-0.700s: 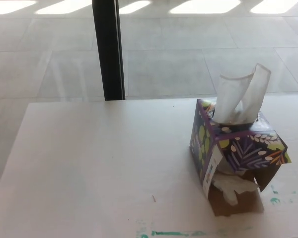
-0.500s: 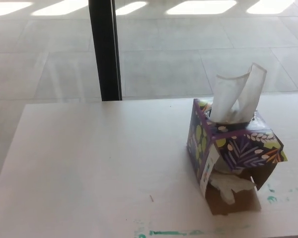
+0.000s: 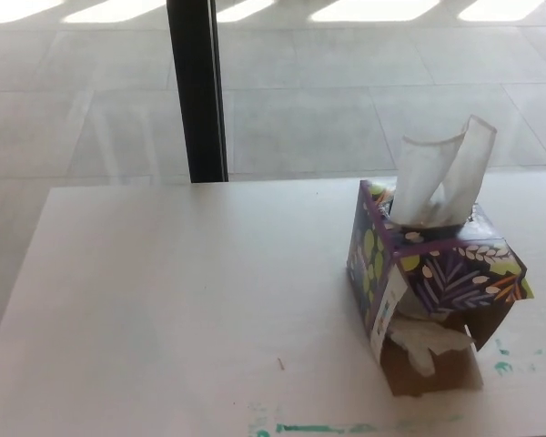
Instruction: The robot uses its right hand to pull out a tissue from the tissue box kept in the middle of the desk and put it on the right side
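A purple tissue box (image 3: pixel 428 273) with a leaf pattern stands on the white desk (image 3: pixel 182 300), right of the middle. A white tissue (image 3: pixel 441 177) sticks up out of its top opening, curled at the upper end. The box's near side is torn open, with crumpled tissue (image 3: pixel 428 341) and brown cardboard showing at the bottom. Neither of my hands shows in the head view.
A black vertical post (image 3: pixel 197 91) rises just beyond the desk's far edge, left of centre. Grey tiled floor (image 3: pixel 346 100) lies beyond. Green paint marks (image 3: pixel 318 427) run along the desk's near edge and at the right.
The whole picture has shifted slightly and come back, so the camera moved. The box and tissue have not moved on the desk.
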Robot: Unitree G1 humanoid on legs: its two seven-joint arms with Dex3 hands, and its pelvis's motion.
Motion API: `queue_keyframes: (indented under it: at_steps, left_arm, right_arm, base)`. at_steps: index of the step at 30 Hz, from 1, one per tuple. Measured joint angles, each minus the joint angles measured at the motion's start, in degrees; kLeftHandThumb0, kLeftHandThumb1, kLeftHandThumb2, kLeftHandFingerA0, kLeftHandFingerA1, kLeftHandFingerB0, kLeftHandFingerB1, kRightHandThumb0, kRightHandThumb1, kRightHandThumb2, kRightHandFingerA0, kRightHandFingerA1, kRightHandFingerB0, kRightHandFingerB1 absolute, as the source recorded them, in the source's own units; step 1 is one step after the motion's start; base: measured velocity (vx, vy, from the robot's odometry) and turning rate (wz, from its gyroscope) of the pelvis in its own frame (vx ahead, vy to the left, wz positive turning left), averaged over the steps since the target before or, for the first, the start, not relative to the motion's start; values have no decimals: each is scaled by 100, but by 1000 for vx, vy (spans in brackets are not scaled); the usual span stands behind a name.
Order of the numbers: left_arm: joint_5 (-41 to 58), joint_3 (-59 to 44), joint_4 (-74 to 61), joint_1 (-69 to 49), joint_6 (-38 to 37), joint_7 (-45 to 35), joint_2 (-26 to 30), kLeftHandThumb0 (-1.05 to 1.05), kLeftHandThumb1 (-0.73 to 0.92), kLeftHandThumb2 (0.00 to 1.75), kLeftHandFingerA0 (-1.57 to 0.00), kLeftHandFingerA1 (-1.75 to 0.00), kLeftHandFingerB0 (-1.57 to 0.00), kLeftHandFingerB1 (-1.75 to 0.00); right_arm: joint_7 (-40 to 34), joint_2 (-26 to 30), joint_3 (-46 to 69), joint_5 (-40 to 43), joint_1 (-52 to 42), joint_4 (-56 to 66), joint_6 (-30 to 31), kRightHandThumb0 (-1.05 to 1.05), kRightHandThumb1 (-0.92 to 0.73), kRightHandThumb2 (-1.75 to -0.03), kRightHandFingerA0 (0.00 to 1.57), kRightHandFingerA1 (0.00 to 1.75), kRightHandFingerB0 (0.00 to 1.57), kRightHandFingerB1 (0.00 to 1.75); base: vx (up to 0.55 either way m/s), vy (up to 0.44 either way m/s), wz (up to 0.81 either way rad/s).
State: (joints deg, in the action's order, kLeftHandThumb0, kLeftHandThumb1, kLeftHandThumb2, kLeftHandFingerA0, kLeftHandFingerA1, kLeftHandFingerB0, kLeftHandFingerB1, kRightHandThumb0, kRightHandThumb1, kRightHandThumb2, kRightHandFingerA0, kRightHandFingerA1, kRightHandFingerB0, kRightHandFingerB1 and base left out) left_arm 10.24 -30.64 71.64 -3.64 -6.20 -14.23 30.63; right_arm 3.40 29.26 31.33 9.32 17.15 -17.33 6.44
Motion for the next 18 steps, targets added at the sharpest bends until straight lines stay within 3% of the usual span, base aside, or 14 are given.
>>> queue_keyframes:
  at_steps: [1, 2, 3, 6, 7, 12, 14, 15, 16, 17, 18]
  left_arm:
    - [1, 0, 1, -5, -1, -1, 0, -105, 88, 88, -81, -135, -48, -137]
    - [3, 0, 2, -8, -3, -1, 0, -105, 88, 88, -81, -134, -47, -136]
    - [3, 1, 2, -6, -3, -1, 0, -105, 88, 88, -81, -136, -48, -136]
    - [5, 0, 2, -10, -4, -2, -1, -105, 88, 88, -81, -134, -47, -136]
    - [5, 0, 2, -9, -4, -2, -1, -105, 88, 87, -81, -134, -47, -136]
    - [7, 0, 12, -11, -8, -6, 0, -105, 88, 87, -83, -134, -48, -138]
    - [7, 1, 14, -10, -15, -16, 0, -105, 88, 88, -83, -134, -46, -139]
    - [8, 1, 15, -12, -20, -23, 0, -105, 88, 88, -83, -134, -47, -139]
    - [8, 2, 17, -13, -23, -28, 0, -105, 88, 89, -83, -135, -47, -139]
    - [8, 3, 20, -17, -28, -37, -1, -105, 88, 88, -84, -134, -48, -138]
    - [8, 3, 22, -19, -31, -39, 0, -105, 88, 88, -84, -131, -48, -137]
  right_arm:
    - [0, 20, -95, -1, 218, 119, 66, -56, -58, -91, 53, 74, 29, 53]
    - [1, 27, -187, -2, 425, 210, 124, -58, -58, -93, 54, 71, 29, 52]
    - [3, 27, -282, -3, 639, 263, 166, -53, -72, -61, 53, 67, 32, 40]
    - [16, 27, -599, -12, 1243, 375, 309, -53, -71, -61, 58, 68, 36, 39]
    - [21, 27, -670, -17, 1376, 392, 333, -59, -57, -93, 53, 68, 29, 50]
    - [169, 32, -1614, -225, 2480, 386, 470, -69, -58, -96, 55, 68, 33, 51]
    - [282, 41, -1999, -326, 2817, 361, 504, -67, -55, -94, 55, 72, 32, 50]
    - [356, 57, -2220, -386, 2977, 332, 527, -64, -67, -59, 56, 72, 41, 36]
    - [406, 67, -2343, -426, 3065, 309, 544, -64, -65, -60, 57, 70, 41, 34]
    - [519, 87, -2618, -502, 3241, 253, 577, -71, -54, -89, 52, 73, 33, 47]
    - [605, 101, -2807, -553, 3360, 193, 601, -65, -63, -60, 38, 65, 34, 32]
  base:
    - [0, 0, 0]
    - [0, 0, 0]
    - [0, 0, 0]
    - [0, 0, 0]
    - [0, 0, 0]
    - [0, 0, 0]
    - [0, 0, 0]
    - [0, 0, 0]
    - [0, 0, 0]
    - [0, 0, 0]
    - [0, 0, 0]
